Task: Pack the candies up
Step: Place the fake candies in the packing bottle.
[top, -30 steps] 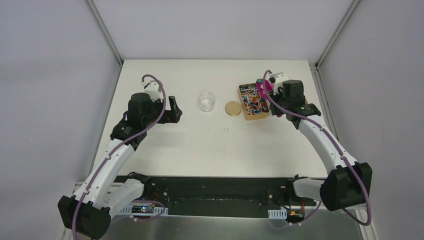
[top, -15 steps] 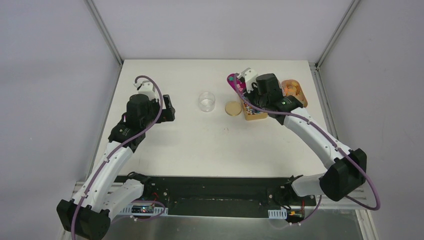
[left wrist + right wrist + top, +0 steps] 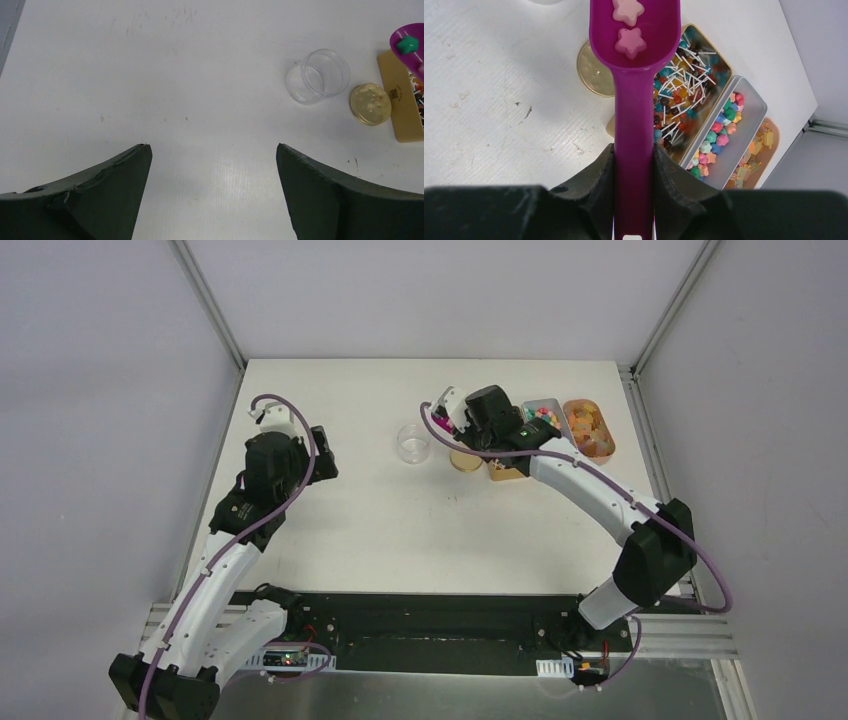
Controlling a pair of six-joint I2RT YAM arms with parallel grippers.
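The right tool [image 3: 634,165] is pinched on the handle of the purple scoop [image 3: 634,75], its arm extended left over the bench [image 3: 400,530]. The scoop's long axis runs straight out from the wrist toward the clear jar [image 3: 318,76], with two pink star candies [image 3: 630,42] in its bowl. The left tool [image 3: 214,150] hovers spread. The gold tin [image 3: 400,120] bears a mark too small to read.

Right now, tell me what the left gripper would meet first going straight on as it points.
Likely only the bare table, though depth is unclear. The left gripper, jaws open, has nothing ahead; the jar and lid sit off to its right.
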